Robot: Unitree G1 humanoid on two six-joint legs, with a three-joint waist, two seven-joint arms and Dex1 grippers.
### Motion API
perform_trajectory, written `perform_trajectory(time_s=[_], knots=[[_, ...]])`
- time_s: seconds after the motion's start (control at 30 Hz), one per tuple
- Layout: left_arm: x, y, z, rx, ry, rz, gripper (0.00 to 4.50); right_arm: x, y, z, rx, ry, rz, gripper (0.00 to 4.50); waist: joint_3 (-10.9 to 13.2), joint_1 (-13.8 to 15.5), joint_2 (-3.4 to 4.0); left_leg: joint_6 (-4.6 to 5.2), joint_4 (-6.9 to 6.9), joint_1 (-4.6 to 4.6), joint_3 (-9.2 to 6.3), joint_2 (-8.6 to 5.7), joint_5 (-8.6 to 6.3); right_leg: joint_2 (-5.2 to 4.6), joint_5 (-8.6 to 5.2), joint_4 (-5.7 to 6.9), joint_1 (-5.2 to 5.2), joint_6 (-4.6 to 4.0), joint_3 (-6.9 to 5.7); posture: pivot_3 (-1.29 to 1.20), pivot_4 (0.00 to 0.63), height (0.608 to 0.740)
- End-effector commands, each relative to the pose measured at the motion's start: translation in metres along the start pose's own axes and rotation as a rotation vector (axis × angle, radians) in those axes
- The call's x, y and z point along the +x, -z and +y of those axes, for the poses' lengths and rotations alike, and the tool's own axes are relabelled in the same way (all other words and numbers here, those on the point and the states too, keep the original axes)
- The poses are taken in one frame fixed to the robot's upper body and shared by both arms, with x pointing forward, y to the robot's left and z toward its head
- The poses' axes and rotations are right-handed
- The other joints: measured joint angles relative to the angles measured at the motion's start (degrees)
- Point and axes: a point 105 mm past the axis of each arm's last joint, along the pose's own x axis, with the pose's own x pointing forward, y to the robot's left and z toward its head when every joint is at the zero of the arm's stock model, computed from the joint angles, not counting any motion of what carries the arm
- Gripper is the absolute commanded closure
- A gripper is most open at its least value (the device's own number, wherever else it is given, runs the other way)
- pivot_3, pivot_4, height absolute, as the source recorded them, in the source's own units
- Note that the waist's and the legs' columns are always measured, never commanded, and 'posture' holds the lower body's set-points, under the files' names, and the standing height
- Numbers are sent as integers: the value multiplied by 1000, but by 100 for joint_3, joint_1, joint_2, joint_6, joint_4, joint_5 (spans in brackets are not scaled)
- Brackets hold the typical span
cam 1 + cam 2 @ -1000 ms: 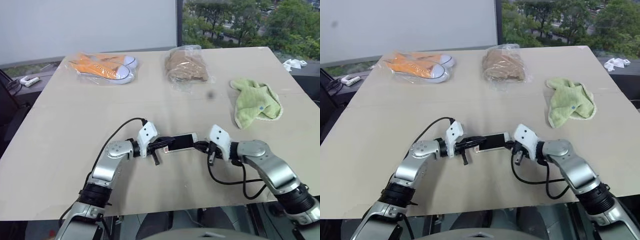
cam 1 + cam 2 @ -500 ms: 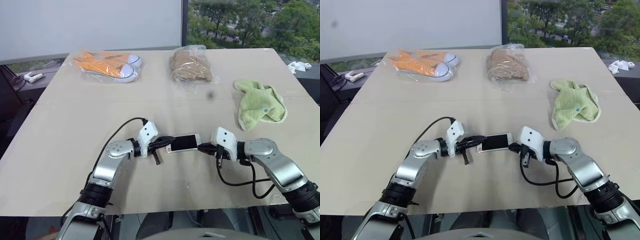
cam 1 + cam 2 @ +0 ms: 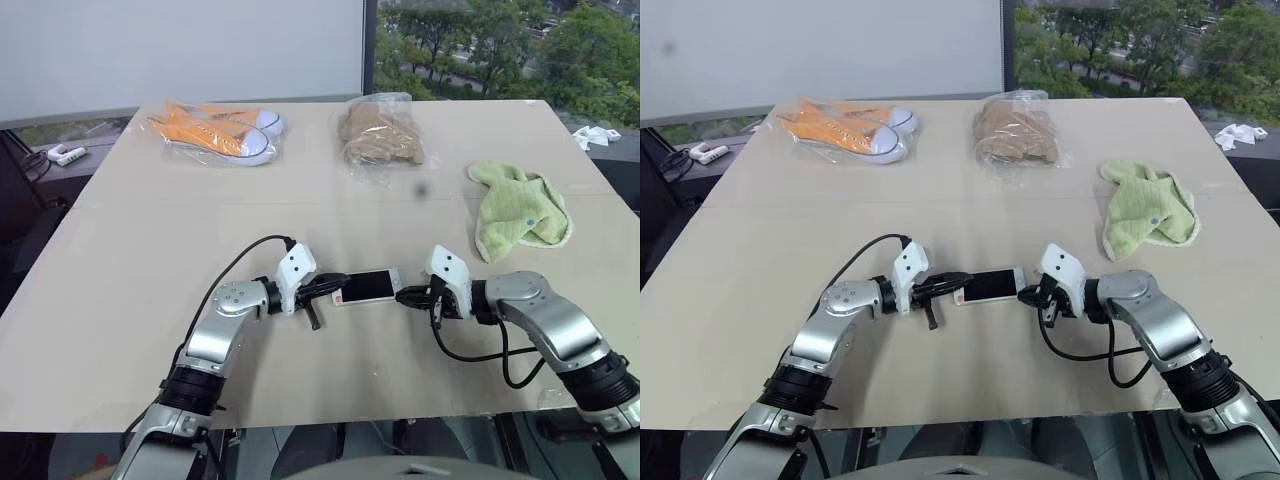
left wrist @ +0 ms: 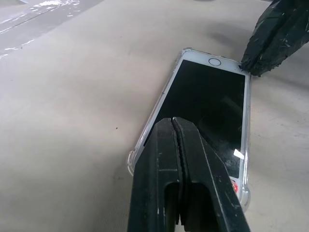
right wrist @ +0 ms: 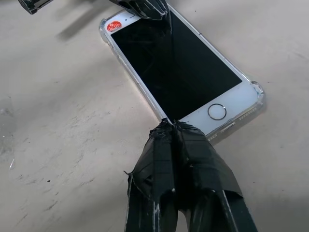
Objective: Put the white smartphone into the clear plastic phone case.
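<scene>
Phone and case lie together near the middle of the table [image 3: 120,300], screen up: the white smartphone [image 5: 174,63] sits inside the clear plastic phone case [image 5: 258,92], whose glossy rim and rounded corners show all round it. The left gripper [image 4: 177,126] has its two black fingers pressed together, tip resting on the end of the phone that carries a small red sticker [image 5: 114,25]. The right gripper [image 5: 172,123], fingers likewise pressed together (they are wrapped in black tape), touches the case edge at the opposite end, just beside the round home button [image 5: 217,111]. Neither gripper holds anything. Toward the far side of the table lie orange shoes in a clear bag [image 3: 215,131], a brown bundle in a crinkly bag [image 3: 380,137] and, nearer the right edge, a green cloth [image 3: 520,210], all well apart from the phone.
</scene>
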Motion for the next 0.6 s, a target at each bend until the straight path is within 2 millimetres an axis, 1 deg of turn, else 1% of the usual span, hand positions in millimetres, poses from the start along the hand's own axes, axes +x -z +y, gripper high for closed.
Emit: perform_trajectory(time_s=[0.03,0.07,0.13,0.23,0.27,0.3,0.4,0.5,0.6], knots=[[-3,1,0,9,-4,12,4500,6,65,14,222,-55,181,4442,2,-3,-2,0,0,0,0,0,0,0,0,0,0,0,0,0,150,740],[-3,1,0,8,-5,12,4500,5,49,15,159,-84,85,4442,4,-3,-4,0,0,-1,-1,0,0,0,0,0,-2,0,0,0,150,740],[-3,1,-1,8,-3,12,4500,0,27,16,75,-116,-46,4442,26,5,15,0,1,-10,-1,-1,0,-1,0,0,-8,0,-2,0,150,740],[-2,1,-1,8,3,8,4500,-8,8,17,23,-138,-171,4442,50,-4,33,-24,-1,-22,-2,-1,14,1,0,0,-18,0,-4,0,150,740],[-2,0,-1,7,2,2,4500,-11,1,14,14,-124,-212,4442,56,-8,34,-26,-2,-25,-3,-1,15,1,0,0,-19,0,-5,0,150,740],[-2,-1,0,6,1,-3,4500,-14,-5,10,5,-107,-251,4442,106,-38,65,-27,-2,-26,-3,0,16,2,0,0,-20,-1,-6,0,150,740],[-3,-4,0,6,-1,-15,4500,-20,-16,2,14,-70,-334,4442,165,-34,60,-29,0,-33,3,-1,17,2,1,1,-28,0,1,0,150,740],[-3,-5,0,6,-1,-20,4500,-24,-21,1,32,-72,-380,4442,176,-33,61,-29,1,-35,3,-1,17,2,1,2,-29,0,2,0,150,740],[-6,-14,2,11,-4,-52,4500,-30,-26,0,59,-70,-419,4442,182,-34,61,-29,1,-37,3,-2,17,2,1,2,-31,0,1,0,150,740]])
